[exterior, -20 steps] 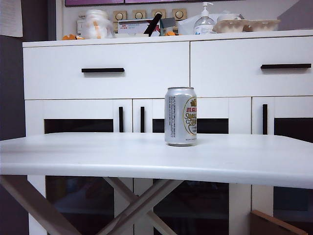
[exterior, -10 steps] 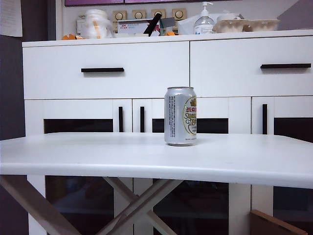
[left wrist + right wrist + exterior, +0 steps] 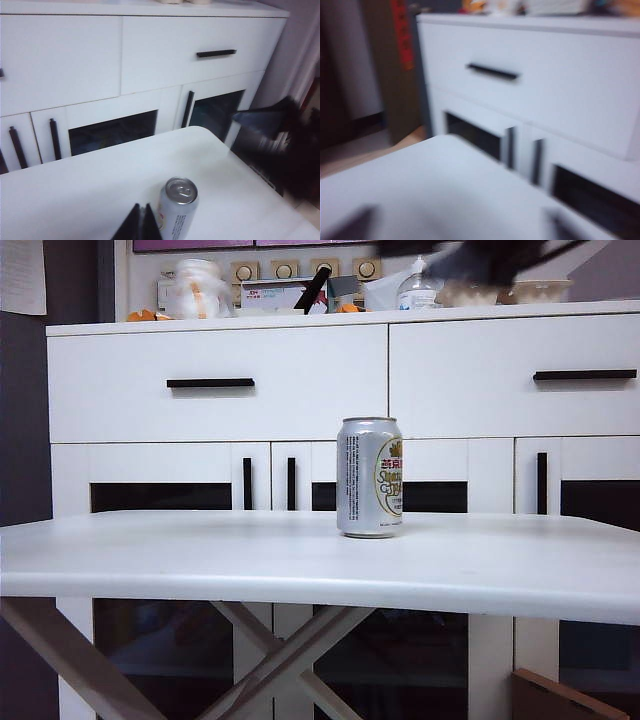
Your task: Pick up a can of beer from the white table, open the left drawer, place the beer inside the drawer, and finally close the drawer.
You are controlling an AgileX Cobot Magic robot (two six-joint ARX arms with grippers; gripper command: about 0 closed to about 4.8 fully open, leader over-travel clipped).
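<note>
Can of beer (image 3: 178, 207) stood upright mid white table (image 3: 200, 560), long axis vertical. Left gripper (image 3: 141, 225) clenched, empty, high over table, looked nearer arm imo. Right gripper (image 3: 455, 225) spread wide, blurry, over table, can not in its view.

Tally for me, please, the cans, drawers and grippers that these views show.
Cans: 1, the can
Drawers: 2, left drawer and right drawer
Grippers: 2, left gripper shut high above the table, right gripper open above the table
Total: 5
</note>
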